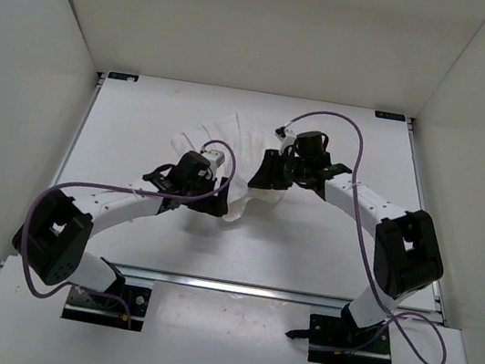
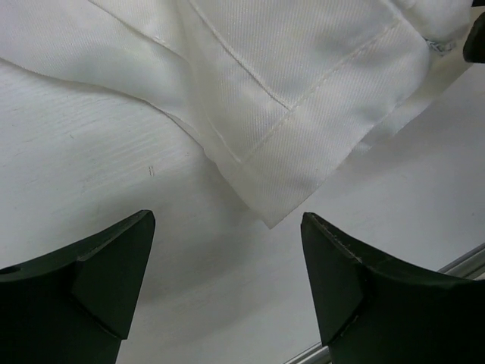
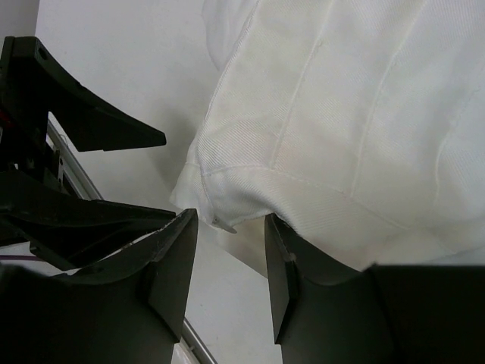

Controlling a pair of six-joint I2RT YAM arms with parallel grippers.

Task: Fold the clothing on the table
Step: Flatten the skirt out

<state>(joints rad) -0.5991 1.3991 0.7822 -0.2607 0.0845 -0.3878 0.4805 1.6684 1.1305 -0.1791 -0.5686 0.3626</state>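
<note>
The clothing (image 1: 230, 143) is a white, wrinkled garment lying bunched on the table (image 1: 130, 136), between my two grippers. In the left wrist view a stitched hem corner of the clothing (image 2: 288, 136) points at my left gripper (image 2: 227, 218), which is wide open with only bare table between its fingers. My right gripper (image 3: 231, 218) stands open at the garment's folded hem (image 3: 318, 114). Fabric drapes over its right finger (image 3: 284, 265), and nothing is pinched in the gap. From above, the left gripper (image 1: 214, 198) is at the cloth's near edge and the right gripper (image 1: 264, 178) at its right edge.
White enclosure walls (image 1: 39, 67) surround the table. An aluminium rail (image 1: 253, 290) runs along the near edge and shows low in the left wrist view (image 2: 462, 265). The left gripper's dark fingers (image 3: 106, 125) are close beside the right gripper. Purple cables (image 1: 355, 172) loop over both arms.
</note>
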